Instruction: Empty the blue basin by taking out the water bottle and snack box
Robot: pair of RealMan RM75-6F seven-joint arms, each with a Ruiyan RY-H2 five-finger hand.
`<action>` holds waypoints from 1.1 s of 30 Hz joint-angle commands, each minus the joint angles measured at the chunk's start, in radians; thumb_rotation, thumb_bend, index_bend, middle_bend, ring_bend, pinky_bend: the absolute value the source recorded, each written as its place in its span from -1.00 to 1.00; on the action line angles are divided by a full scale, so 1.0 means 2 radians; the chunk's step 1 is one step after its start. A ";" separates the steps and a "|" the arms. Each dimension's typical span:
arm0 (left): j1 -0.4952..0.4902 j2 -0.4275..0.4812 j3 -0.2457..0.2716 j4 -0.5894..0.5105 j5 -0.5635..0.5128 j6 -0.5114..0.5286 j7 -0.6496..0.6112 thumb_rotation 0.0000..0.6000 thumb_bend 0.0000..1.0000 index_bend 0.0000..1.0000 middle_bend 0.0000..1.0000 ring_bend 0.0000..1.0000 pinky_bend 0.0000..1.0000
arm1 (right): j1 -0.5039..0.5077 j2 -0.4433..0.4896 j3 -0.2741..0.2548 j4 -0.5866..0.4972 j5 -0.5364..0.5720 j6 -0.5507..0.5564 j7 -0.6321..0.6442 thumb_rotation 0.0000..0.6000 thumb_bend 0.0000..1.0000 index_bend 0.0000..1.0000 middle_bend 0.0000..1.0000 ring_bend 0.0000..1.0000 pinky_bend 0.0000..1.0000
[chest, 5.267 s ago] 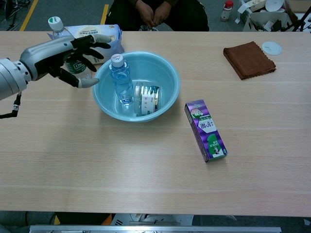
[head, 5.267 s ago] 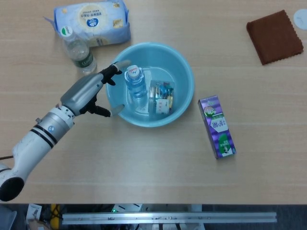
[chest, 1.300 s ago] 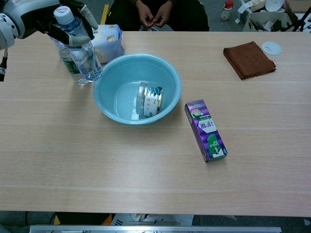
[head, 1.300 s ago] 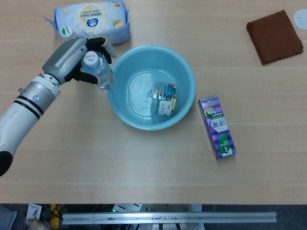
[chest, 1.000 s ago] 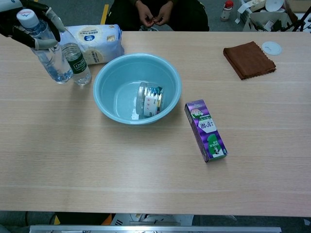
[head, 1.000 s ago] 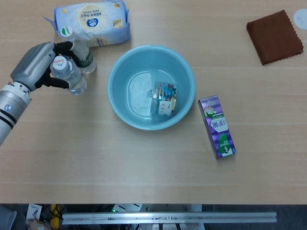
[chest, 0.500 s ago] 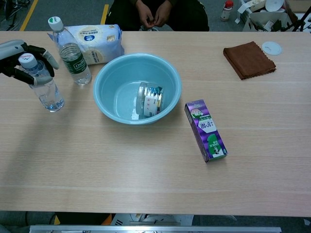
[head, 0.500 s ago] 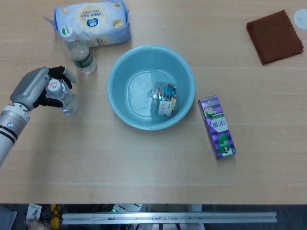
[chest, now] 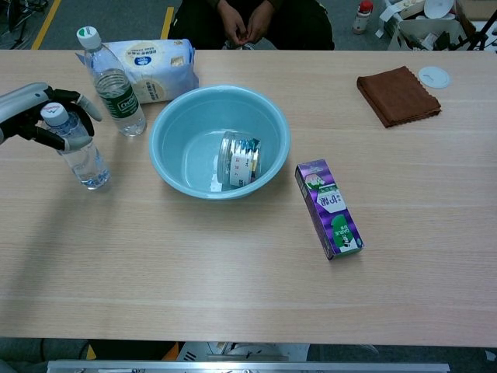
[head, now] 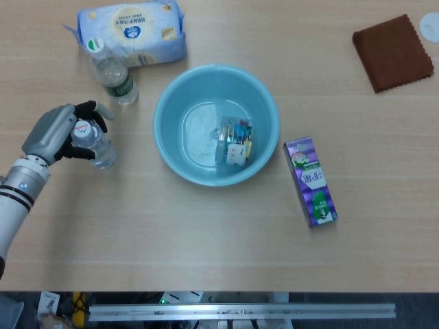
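Note:
My left hand grips a clear water bottle near its neck; the bottle stands upright on the table, left of the blue basin. Inside the basin a snack box with a colourful label lies tilted against the right wall. My right hand shows in neither view.
A second bottle with a green label stands behind my hand, beside a blue-white pack. A purple carton lies right of the basin. A brown cloth sits at the far right.
My left hand lifted the bottle out of the basin, carried it left past the green-label bottle, and lowered it onto the table, shifting slightly toward the basin in the last half second.

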 commanded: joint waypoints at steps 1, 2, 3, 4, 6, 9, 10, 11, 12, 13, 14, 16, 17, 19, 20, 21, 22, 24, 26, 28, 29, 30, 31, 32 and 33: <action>0.000 0.002 0.000 -0.002 0.000 -0.001 -0.001 1.00 -0.37 -0.43 -0.14 -0.25 0.15 | 0.000 0.000 0.000 0.001 0.001 0.000 0.001 1.00 -0.93 -0.31 -0.33 -0.37 -0.21; 0.000 0.003 0.000 -0.003 0.000 -0.002 -0.002 1.00 -0.37 -0.44 -0.16 -0.26 0.14 | 0.000 0.000 0.000 0.001 0.001 0.000 0.001 1.00 -0.93 -0.31 -0.33 -0.37 -0.21; 0.000 0.004 0.000 -0.004 0.000 -0.003 -0.003 1.00 -0.37 -0.44 -0.16 -0.26 0.14 | 0.000 0.000 0.000 0.001 0.001 0.001 0.002 1.00 -0.93 -0.31 -0.33 -0.37 -0.21; 0.001 0.004 0.000 -0.005 0.001 -0.002 -0.004 1.00 -0.37 -0.44 -0.16 -0.26 0.14 | 0.000 0.000 0.000 0.001 0.001 0.001 0.003 1.00 -0.93 -0.31 -0.33 -0.37 -0.21; 0.002 0.003 0.002 -0.004 0.004 -0.002 -0.004 1.00 -0.37 -0.44 -0.17 -0.27 0.11 | -0.001 0.000 0.000 0.002 0.000 0.001 0.003 1.00 -0.93 -0.31 -0.33 -0.37 -0.21; 0.007 0.001 0.003 -0.003 0.008 0.005 -0.007 1.00 -0.37 -0.44 -0.19 -0.29 0.09 | -0.001 0.000 -0.001 0.002 0.001 0.001 0.004 1.00 -0.93 -0.31 -0.33 -0.37 -0.21; 0.007 0.000 0.003 -0.002 0.009 0.006 -0.007 1.00 -0.37 -0.44 -0.19 -0.29 0.09 | -0.001 0.000 -0.001 0.002 0.001 0.001 0.004 1.00 -0.93 -0.31 -0.33 -0.37 -0.21; 0.009 -0.001 0.004 -0.001 0.010 0.009 -0.009 1.00 -0.37 -0.44 -0.19 -0.29 0.08 | -0.002 0.000 -0.001 0.002 0.001 0.002 0.004 1.00 -0.93 -0.31 -0.33 -0.37 -0.21; 0.011 -0.002 0.004 -0.001 0.010 0.011 -0.010 1.00 -0.37 -0.44 -0.19 -0.29 0.08 | -0.002 0.000 -0.001 0.003 0.001 0.002 0.005 1.00 -0.93 -0.31 -0.33 -0.37 -0.21; 0.015 -0.003 0.006 0.000 0.011 0.015 -0.014 1.00 -0.37 -0.45 -0.20 -0.30 0.06 | -0.003 0.000 -0.001 0.003 0.001 0.004 0.006 1.00 -0.93 -0.31 -0.33 -0.37 -0.21; 0.018 -0.004 0.007 0.000 0.013 0.018 -0.018 1.00 -0.37 -0.47 -0.24 -0.33 0.05 | -0.004 0.000 -0.001 0.004 0.001 0.004 0.006 1.00 -0.93 -0.31 -0.33 -0.37 -0.21; 0.022 -0.004 0.008 0.001 0.019 0.023 -0.024 1.00 -0.37 -0.50 -0.31 -0.40 0.02 | -0.004 0.000 -0.002 0.004 0.000 0.005 0.007 1.00 -0.93 -0.31 -0.33 -0.37 -0.21; 0.023 -0.004 0.008 0.000 0.022 0.025 -0.026 1.00 -0.37 -0.51 -0.33 -0.42 0.01 | -0.004 0.000 -0.002 0.004 0.000 0.005 0.007 1.00 -0.93 -0.31 -0.33 -0.37 -0.21; 0.025 -0.003 0.009 -0.003 0.028 0.029 -0.027 1.00 -0.37 -0.51 -0.34 -0.42 0.01 | -0.005 0.000 -0.002 0.004 -0.001 0.006 0.008 1.00 -0.93 -0.31 -0.33 -0.37 -0.21; 0.025 -0.002 0.010 -0.004 0.031 0.030 -0.027 1.00 -0.37 -0.51 -0.34 -0.42 0.01 | -0.005 0.000 -0.002 0.004 -0.001 0.006 0.008 1.00 -0.93 -0.31 -0.33 -0.37 -0.21; 0.026 -0.001 0.012 -0.006 0.033 0.031 -0.027 1.00 -0.37 -0.51 -0.34 -0.42 0.01 | -0.005 0.000 -0.002 0.005 -0.001 0.006 0.009 1.00 -0.93 -0.31 -0.33 -0.37 -0.21; 0.027 -0.001 0.012 -0.008 0.033 0.031 -0.026 1.00 -0.37 -0.51 -0.34 -0.42 0.01 | -0.005 -0.001 -0.002 0.005 -0.001 0.007 0.009 1.00 -0.93 -0.31 -0.33 -0.37 -0.21; 0.028 -0.001 0.014 -0.009 0.034 0.033 -0.023 1.00 -0.37 -0.51 -0.34 -0.42 0.01 | -0.006 -0.001 -0.003 0.006 0.000 0.007 0.010 1.00 -0.93 -0.31 -0.33 -0.37 -0.21; 0.030 -0.004 0.016 -0.008 0.035 0.037 -0.016 1.00 -0.37 -0.52 -0.34 -0.42 0.01 | -0.006 -0.001 -0.003 0.006 0.000 0.007 0.012 1.00 -0.93 -0.31 -0.33 -0.37 -0.21; 0.031 -0.008 0.019 -0.008 0.036 0.038 -0.009 1.00 -0.37 -0.52 -0.35 -0.44 -0.02 | -0.007 -0.001 -0.003 0.008 0.000 0.008 0.014 1.00 -0.93 -0.31 -0.33 -0.37 -0.21; 0.031 -0.009 0.020 -0.008 0.036 0.037 -0.007 1.00 -0.37 -0.52 -0.37 -0.47 -0.05 | -0.007 -0.001 -0.003 0.009 0.000 0.008 0.014 1.00 -0.93 -0.31 -0.33 -0.37 -0.21; 0.032 -0.009 0.022 -0.009 0.036 0.036 -0.006 1.00 -0.37 -0.53 -0.38 -0.49 -0.07 | -0.008 -0.001 -0.003 0.009 0.000 0.008 0.015 1.00 -0.93 -0.31 -0.33 -0.37 -0.21; 0.032 -0.009 0.023 -0.011 0.036 0.036 -0.005 1.00 -0.37 -0.55 -0.42 -0.53 -0.11 | -0.008 -0.001 -0.004 0.010 0.000 0.009 0.016 1.00 -0.93 -0.31 -0.33 -0.37 -0.21; 0.033 -0.010 0.023 -0.012 0.036 0.037 -0.004 1.00 -0.37 -0.58 -0.46 -0.58 -0.15 | -0.009 -0.002 -0.004 0.011 0.000 0.009 0.017 1.00 -0.93 -0.31 -0.33 -0.37 -0.21; 0.034 -0.011 0.023 -0.013 0.037 0.040 -0.002 1.00 -0.37 -0.61 -0.49 -0.62 -0.18 | -0.009 -0.002 -0.004 0.011 0.000 0.009 0.017 1.00 -0.93 -0.31 -0.33 -0.37 -0.21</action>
